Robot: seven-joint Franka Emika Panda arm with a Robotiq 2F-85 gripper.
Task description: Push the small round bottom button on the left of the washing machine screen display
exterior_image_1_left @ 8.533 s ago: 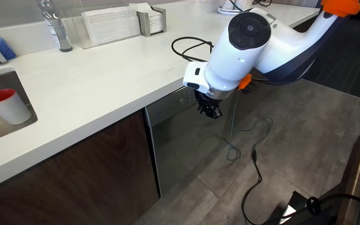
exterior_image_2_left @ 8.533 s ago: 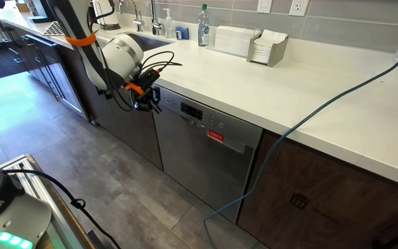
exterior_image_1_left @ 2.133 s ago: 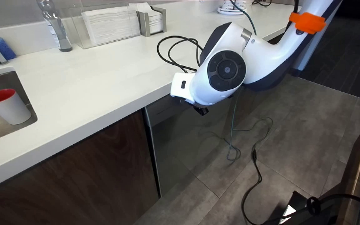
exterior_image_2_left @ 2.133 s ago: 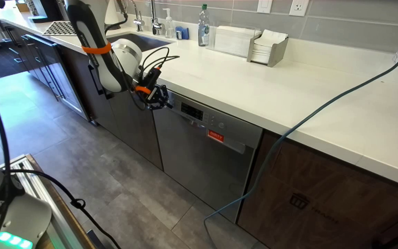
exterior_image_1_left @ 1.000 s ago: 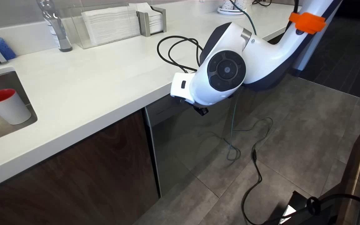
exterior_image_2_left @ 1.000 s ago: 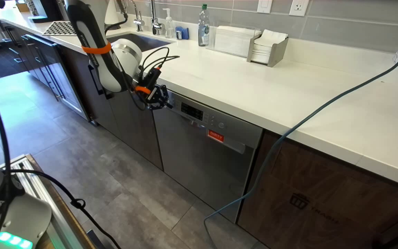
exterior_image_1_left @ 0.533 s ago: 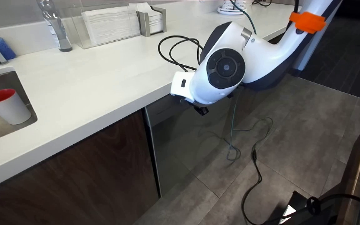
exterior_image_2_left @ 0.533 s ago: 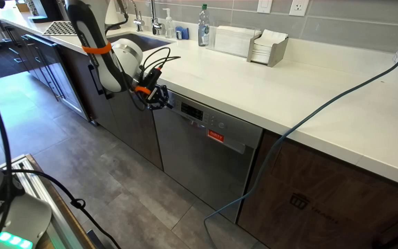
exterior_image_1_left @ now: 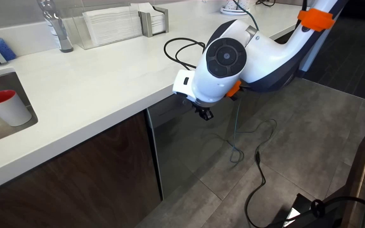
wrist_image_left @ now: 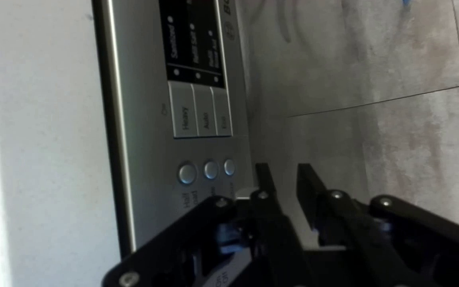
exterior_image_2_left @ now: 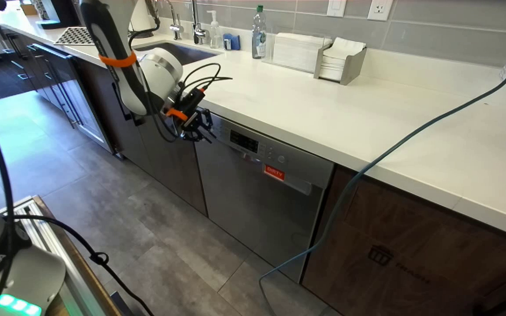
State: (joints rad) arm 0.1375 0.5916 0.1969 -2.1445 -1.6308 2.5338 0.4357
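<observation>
Just below the front edge of the counter, the jaws are standing a little parted, holding nothing; floor is stretching out before the machine. The small round bottom button is sitting under that edge, near the jaws but apart from them in the wrist view. Against half a second ago, the arm is standing slightly farther from the display, its lower orange strap now showing in an exterior view.

Satin metal control panel, shiny metallic buttons, matt fingers, smooth counter, wood-grained cabinet front.
</observation>
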